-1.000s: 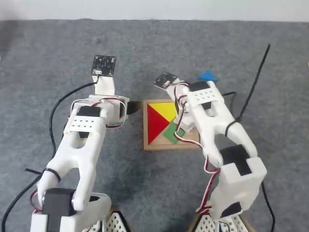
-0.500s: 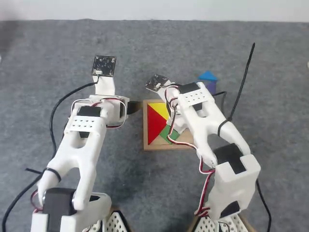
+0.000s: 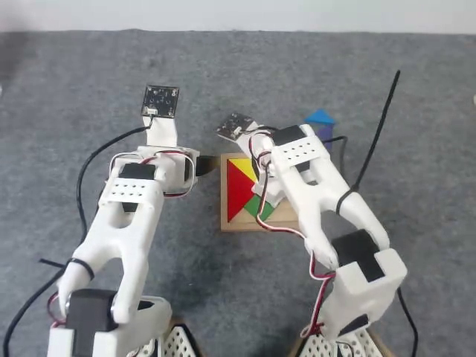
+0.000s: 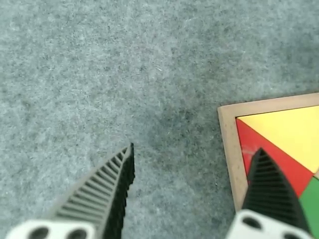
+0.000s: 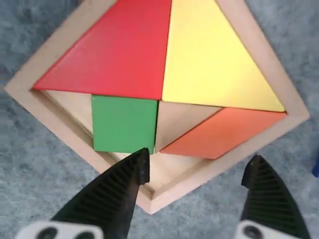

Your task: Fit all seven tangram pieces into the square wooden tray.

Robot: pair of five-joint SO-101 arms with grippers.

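Observation:
The square wooden tray (image 5: 19, 88) holds a red triangle (image 5: 124, 50), a yellow triangle (image 5: 209, 64), a green square (image 5: 124, 124) and an orange piece (image 5: 224, 132), with bare wood beside the green square. My right gripper (image 5: 199, 164) hangs open above the tray's near corner, holding nothing. In the high view the right arm covers the right part of the tray (image 3: 224, 195). My left gripper (image 4: 194, 152) is open over the carpet, just off the tray's (image 4: 227, 134) left edge. A blue piece (image 3: 320, 117) and a purple piece (image 3: 326, 134) lie on the carpet beyond the tray.
Grey carpet (image 3: 111, 82) covers the table. Black cables trail from both arms, one rising at the right (image 3: 379, 126). The arm bases stand at the front edge.
The right arm has swung left over the tray, hiding more of the green and yellow pieces from above. The left arm has stayed still.

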